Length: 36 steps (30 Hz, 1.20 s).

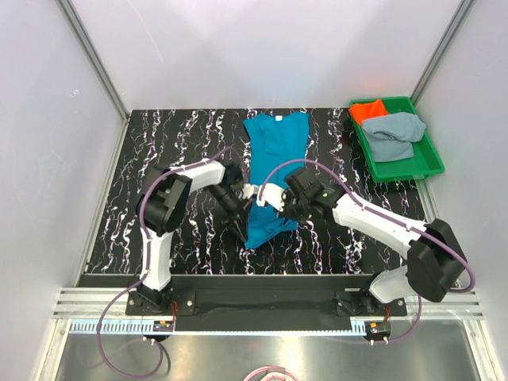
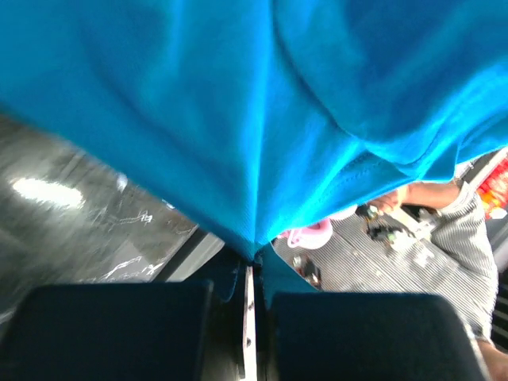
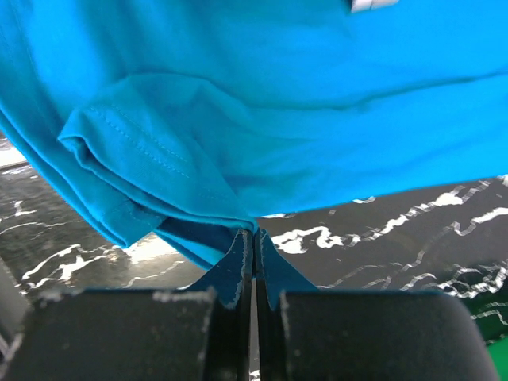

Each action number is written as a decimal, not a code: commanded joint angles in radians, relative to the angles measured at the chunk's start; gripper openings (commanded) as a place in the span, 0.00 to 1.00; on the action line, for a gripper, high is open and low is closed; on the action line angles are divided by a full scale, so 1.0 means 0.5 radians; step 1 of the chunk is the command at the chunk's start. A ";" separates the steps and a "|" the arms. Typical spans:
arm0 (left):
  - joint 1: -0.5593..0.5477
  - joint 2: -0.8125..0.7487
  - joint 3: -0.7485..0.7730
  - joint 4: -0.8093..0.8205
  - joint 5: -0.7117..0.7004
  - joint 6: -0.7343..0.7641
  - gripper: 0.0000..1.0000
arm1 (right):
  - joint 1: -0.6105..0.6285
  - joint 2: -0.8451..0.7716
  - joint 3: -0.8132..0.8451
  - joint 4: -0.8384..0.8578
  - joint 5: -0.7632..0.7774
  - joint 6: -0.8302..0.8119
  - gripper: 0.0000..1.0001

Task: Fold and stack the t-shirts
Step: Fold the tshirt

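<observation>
Your teal-blue t-shirt (image 1: 274,159) lies lengthwise from centre toward 12 o'clock, collar at the far end, its near hem bunched and lifted. At 2 o'clock you have the orange-red t-shirt (image 1: 368,110) and grey-blue t-shirt (image 1: 394,135) crumpled in the green tray (image 1: 401,170).

Centre blocked: teal t-shirt (image 1: 275,155) runs near-to-far across the table (image 1: 171,139), with left arm (image 1: 171,198) and right arm (image 1: 373,218) crossing in over its near end. Far right: green tray (image 1: 401,168) holding orange-red t-shirt (image 1: 367,109) and grey-blue t-shirt (image 1: 394,133). Passable: bare tabletop far left, plus the strip between teal t-shirt and tray. Walls (image 1: 48,159) shut 3 sides.
</observation>
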 commanded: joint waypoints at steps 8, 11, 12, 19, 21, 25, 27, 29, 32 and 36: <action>0.138 -0.090 0.470 -0.212 -0.243 0.218 0.00 | -0.103 -0.005 0.199 0.113 0.102 -0.051 0.00; 0.157 -0.004 0.664 -0.252 -0.289 0.258 0.00 | -0.139 0.050 0.263 0.141 0.124 -0.079 0.00; 0.163 0.024 0.713 -0.271 -0.295 0.271 0.00 | -0.152 0.062 0.294 0.159 0.136 -0.091 0.00; 0.206 0.263 1.136 -0.348 -0.365 0.326 0.00 | -0.268 0.221 0.410 0.285 0.167 -0.171 0.00; 0.221 0.340 1.213 -0.338 -0.393 0.320 0.00 | -0.323 0.264 0.459 0.328 0.167 -0.186 0.00; 0.273 0.459 1.446 -0.296 -0.445 0.301 0.00 | -0.412 0.393 0.564 0.380 0.210 -0.199 0.00; 0.289 0.533 1.526 -0.265 -0.482 0.289 0.00 | -0.449 0.433 0.622 0.405 0.213 -0.208 0.00; 0.307 0.612 1.664 -0.246 -0.512 0.286 0.00 | -0.465 0.495 0.662 0.411 0.216 -0.208 0.00; 0.316 0.708 1.851 -0.234 -0.565 0.277 0.00 | -0.489 0.559 0.729 0.463 0.225 -0.223 0.00; 0.316 0.772 2.035 -0.179 -0.602 0.255 0.00 | -0.505 0.663 0.818 0.488 0.228 -0.223 0.00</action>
